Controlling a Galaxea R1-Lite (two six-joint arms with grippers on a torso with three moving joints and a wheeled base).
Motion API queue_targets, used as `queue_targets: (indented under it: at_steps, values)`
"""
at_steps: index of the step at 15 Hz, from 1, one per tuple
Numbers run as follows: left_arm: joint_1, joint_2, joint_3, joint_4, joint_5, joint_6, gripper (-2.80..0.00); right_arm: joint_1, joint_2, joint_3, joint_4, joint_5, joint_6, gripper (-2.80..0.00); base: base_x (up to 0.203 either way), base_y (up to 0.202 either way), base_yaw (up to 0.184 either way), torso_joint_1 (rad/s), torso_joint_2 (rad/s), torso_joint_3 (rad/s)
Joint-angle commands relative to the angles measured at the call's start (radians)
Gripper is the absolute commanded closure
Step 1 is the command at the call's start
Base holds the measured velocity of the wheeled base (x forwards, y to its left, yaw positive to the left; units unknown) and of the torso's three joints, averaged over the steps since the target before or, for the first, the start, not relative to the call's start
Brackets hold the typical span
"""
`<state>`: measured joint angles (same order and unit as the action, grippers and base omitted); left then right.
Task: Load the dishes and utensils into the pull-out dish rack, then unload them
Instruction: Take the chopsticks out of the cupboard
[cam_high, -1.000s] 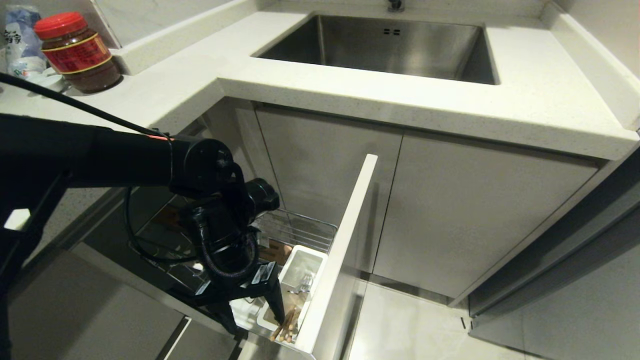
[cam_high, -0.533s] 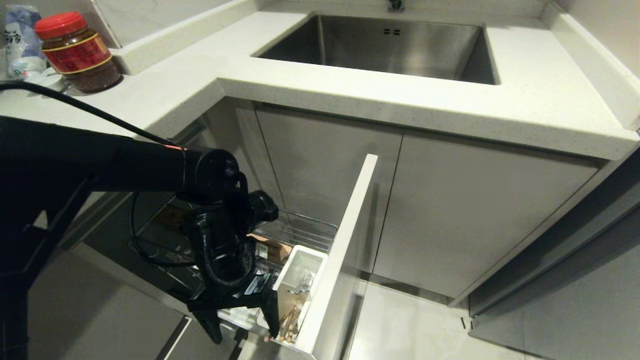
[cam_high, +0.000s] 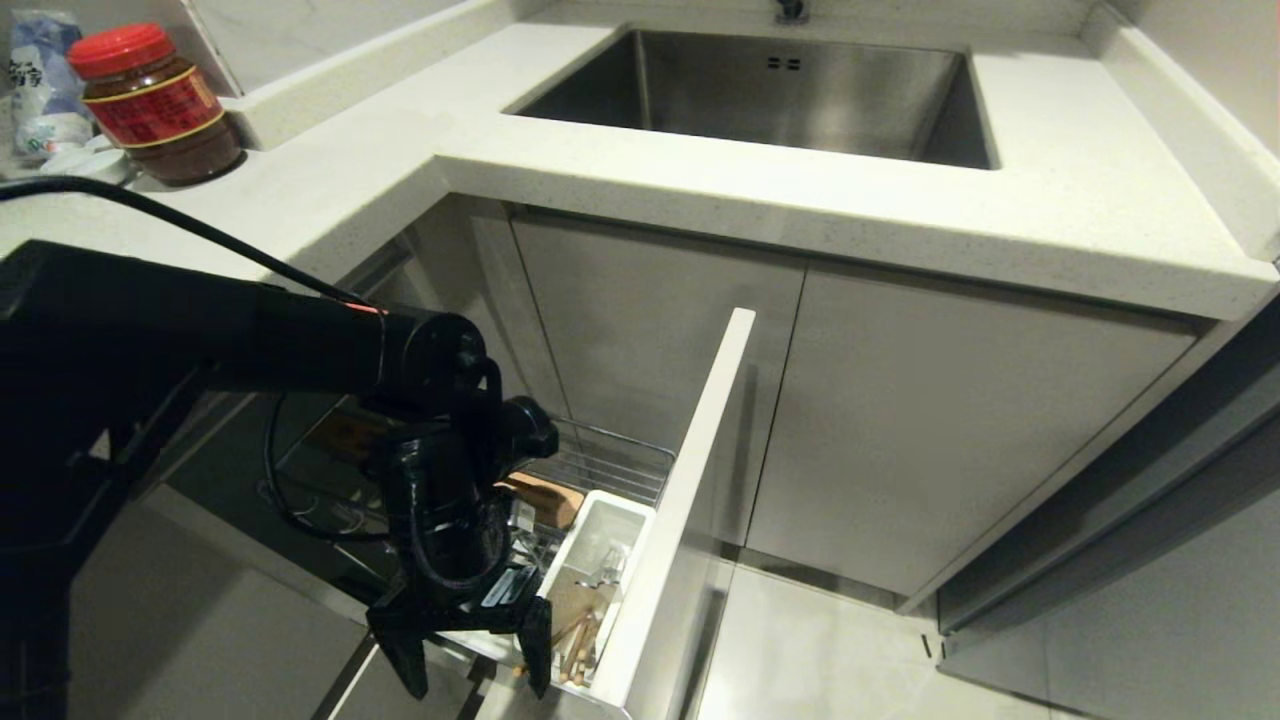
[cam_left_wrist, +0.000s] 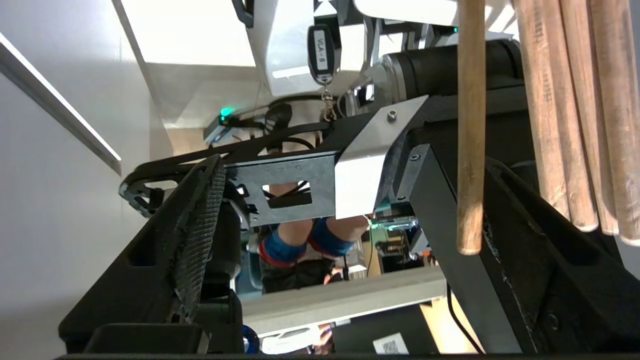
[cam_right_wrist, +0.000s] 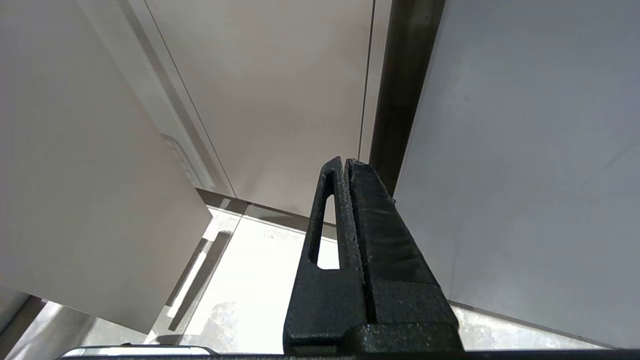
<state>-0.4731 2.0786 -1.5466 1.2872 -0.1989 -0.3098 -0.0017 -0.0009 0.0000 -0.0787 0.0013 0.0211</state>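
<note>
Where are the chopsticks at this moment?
In the head view, low centre, the chopsticks stand in the white bin of the rack, beside the open left gripper.

left gripper (cam_high: 470, 660) fingers spread beside chopsticks (cam_high: 578, 643) in utensil bin (cam_high: 600, 530).

Light bare-wood chopsticks (cam_high: 578, 640), white smooth plastic utensil bin (cam_high: 620, 520), chrome wire rack (cam_high: 610, 460), brushed-steel sink (cam_high: 760, 90).

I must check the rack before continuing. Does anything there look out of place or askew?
Nothing is spilled or damaged. The slim light-wood chopsticks lean slanted in the white plastic utensil bin, their ends near its front edge, beside the open left gripper.
</note>
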Motion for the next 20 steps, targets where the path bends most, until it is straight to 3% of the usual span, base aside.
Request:
queue_targets:
  at_steps: [1,4,5,9,12,20]
  values:
    - [-0.008,0.032,-0.003,0.007,-0.016,-0.003,-2.8,0.0,-0.001,0.026,0.0,0.0,0.0,0.0,0.0,0.0,0.0,0.0,0.0,0.0]
    - [-0.009,0.059,-0.009,0.001,-0.029,-0.005,-2.8,0.0,-0.001,0.026,-0.001,0.0,0.0,0.0,0.0,0.0,0.0,0.0,0.0,0.0]
    - [-0.009,0.069,-0.01,-0.002,-0.028,-0.005,0.0,0.0,-0.001,0.026,0.0,0.0,0.0,0.0,0.0,0.0,0.0,0.0,0.0,0.0]
    - [-0.009,0.069,-0.035,-0.013,-0.031,-0.036,0.0,0.0,-0.001,0.026,-0.001,0.0,0.0,0.0,0.0,0.0,0.0,0.0,0.0,0.0]
    - [-0.016,0.051,-0.045,-0.128,-0.032,-0.171,0.0,0.0,-0.001,0.026,-0.001,0.0,0.0,0.0,0.0,0.0,0.0,0.0,0.0,0.0]
    - [-0.053,-0.061,-0.043,-0.087,-0.046,-0.184,0.0,0.0,-0.001,0.026,-0.001,0.0,0.0,0.0,0.0,0.0,0.0,0.0,0.0,0.0]
